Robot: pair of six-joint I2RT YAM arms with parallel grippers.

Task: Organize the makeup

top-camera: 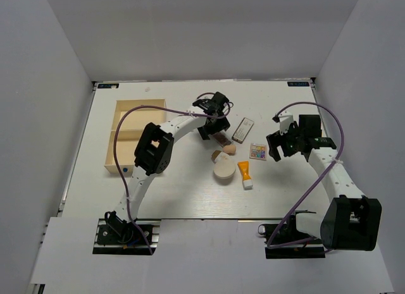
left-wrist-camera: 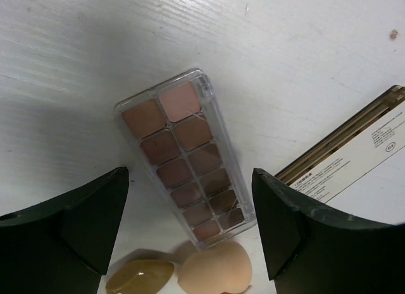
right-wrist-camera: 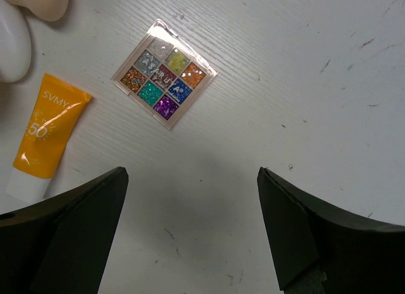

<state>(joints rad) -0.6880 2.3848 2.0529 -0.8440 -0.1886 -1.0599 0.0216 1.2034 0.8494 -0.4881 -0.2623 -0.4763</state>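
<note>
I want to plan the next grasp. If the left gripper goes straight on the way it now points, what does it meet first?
Probably the slim brown-shade palette, which lies centred below the open left gripper. How far below is unclear.

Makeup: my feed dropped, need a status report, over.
Left claw open over brown-shade palette, beige sponge crowding its end. Right claw open over glitter palette. No item seen in wooden tray.
</note>
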